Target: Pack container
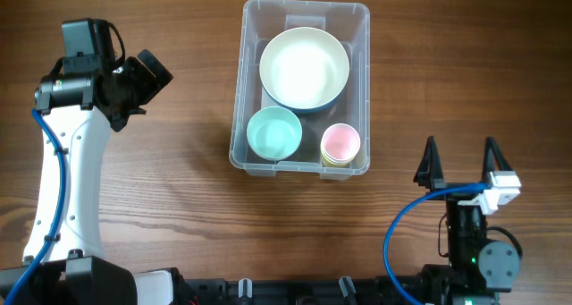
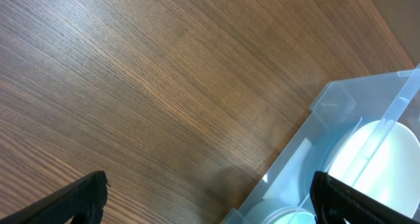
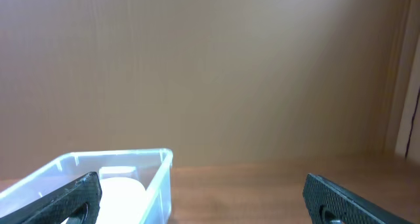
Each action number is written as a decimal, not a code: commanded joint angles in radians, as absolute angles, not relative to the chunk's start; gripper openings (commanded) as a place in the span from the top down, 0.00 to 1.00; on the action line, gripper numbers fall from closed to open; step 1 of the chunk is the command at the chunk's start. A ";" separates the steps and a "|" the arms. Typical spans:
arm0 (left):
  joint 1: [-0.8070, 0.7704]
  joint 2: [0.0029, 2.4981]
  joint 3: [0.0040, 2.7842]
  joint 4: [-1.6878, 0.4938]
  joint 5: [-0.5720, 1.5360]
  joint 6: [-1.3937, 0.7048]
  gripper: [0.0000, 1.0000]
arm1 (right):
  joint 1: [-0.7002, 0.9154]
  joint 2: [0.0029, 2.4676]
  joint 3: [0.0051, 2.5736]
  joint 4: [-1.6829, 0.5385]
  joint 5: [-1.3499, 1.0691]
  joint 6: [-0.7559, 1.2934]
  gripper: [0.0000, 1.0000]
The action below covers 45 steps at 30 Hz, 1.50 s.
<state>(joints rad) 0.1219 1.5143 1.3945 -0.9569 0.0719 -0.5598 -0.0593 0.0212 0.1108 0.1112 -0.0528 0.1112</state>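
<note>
The container stands on the table toward the far edge, about midway between the left and right edges, with its long axis running from the far edge to the near one. The left gripper is off the middle of the container's left long wall. Its jaws are spread wide with nothing between them, and the left wrist view shows the container's wall and corner low on its right side. The right gripper sits near the table's near right corner, pointing toward the far edge, jaws also parted and empty. From there the container lies ahead and to the left, its near right corner the closest part. Both grippers are clear of the container. Which one is nearer is hard to call from above, though the gaps look about alike. The container is clear, colourless plastic with rounded corners and a moulded rim, so its contents show through the walls. A large white bowl fills the far half. A small teal bowl sits in the near left corner and a pink cup in the near right corner. Nothing loose is visible outside it, so the packing looks close to done.
</note>
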 commanded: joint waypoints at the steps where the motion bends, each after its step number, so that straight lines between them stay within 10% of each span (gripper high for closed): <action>1: 0.126 1.493 1.408 -0.955 0.069 -0.555 0.00 | -0.052 0.003 0.060 0.123 -0.080 0.141 0.00; 45: 0.126 1.493 1.408 -0.955 0.069 -0.555 0.00 | -0.052 0.004 0.005 0.005 -0.088 0.059 0.00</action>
